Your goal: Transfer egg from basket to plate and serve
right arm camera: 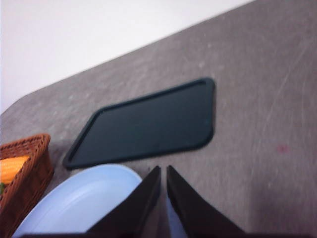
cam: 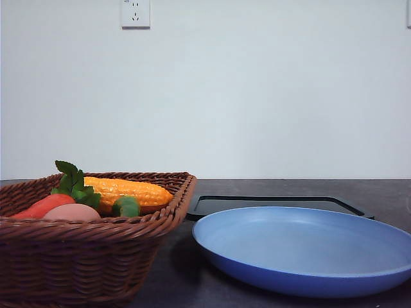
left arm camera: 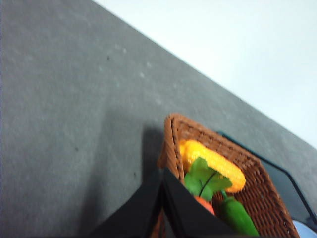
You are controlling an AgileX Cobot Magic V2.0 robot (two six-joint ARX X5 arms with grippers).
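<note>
Egg [cam: 71,212] lies in the basket [cam: 96,256] at the near left of the front view, beside a carrot [cam: 42,206], a corn cob [cam: 128,191] and a green pepper [cam: 126,206]. To the right, the blue plate [cam: 308,247] rests on the table [cam: 385,192], with a black tray [cam: 276,203] behind it.

From the left wrist, the left claw [left arm camera: 162,198] hangs above the basket's near edge, fingers pressed together, holding nothing.

From the right wrist, the right claw [right arm camera: 163,191] hovers to the right of the plate, its fingers nearly touching.
</note>
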